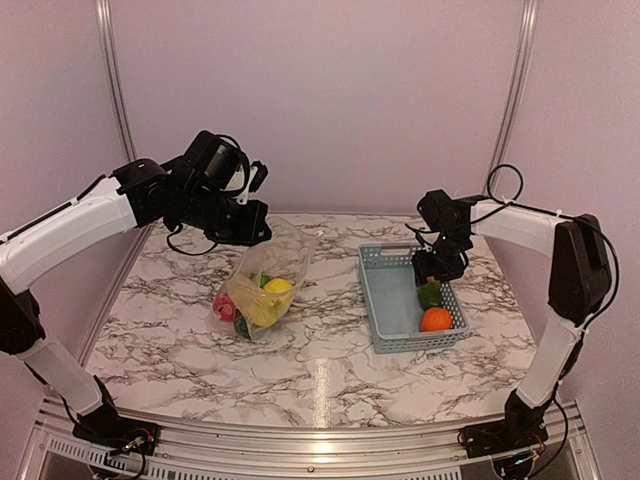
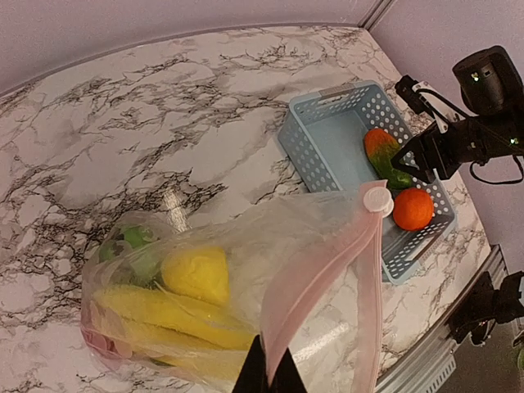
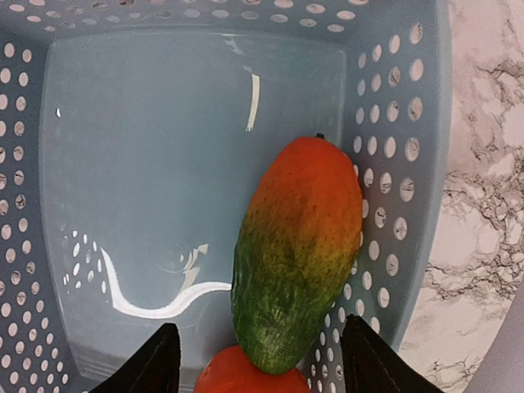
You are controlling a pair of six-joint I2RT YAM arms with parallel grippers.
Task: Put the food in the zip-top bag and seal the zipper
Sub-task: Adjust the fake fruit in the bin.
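Top view is giving the whole layout. The L arm point(image 1: 80, 225) is reaching in from the left with its elbow up and wrist angling down. The L claw point(image 1: 252, 222) is lifting the zip-top bag point(image 1: 270, 275) by its upper edge, so the bag is slanting with its bottom resting on the tabletop point(image 1: 320, 370), left of centre. The R arm point(image 1: 530, 225) is bending inward, with the R claw point(image 1: 436, 268) pointing down over the basket point(image 1: 385, 300), well apart from the bag.

L wrist view is showing what the top view isn't. The L claw point(image 2: 266, 372) is pinching shut on the pinkish zipper point(image 2: 327, 270) at the bag's mouth, w/ the white slider point(image 2: 377, 199) sitting at the strip's far end. Part of the food is lying inside the bag: bananas point(image 2: 172, 315), a yellow pepper point(image 2: 196, 274), a green piece point(image 2: 135, 246) and a pink-red ball point(image 2: 98, 340). The mouth is gaping below the slider.

R wrist view is looking straight down into the basket point(image 3: 393, 164). The R claw point(image 3: 258, 327) is hanging wide open, gripping nothing, its fingers point(image 3: 147, 364) straddling a red-to-green mango-shaped fruit point(image 3: 299, 254). That fruit is lying along the basket's right wall and touching the orange point(image 3: 246, 377). Neither finger is touching the fruit.
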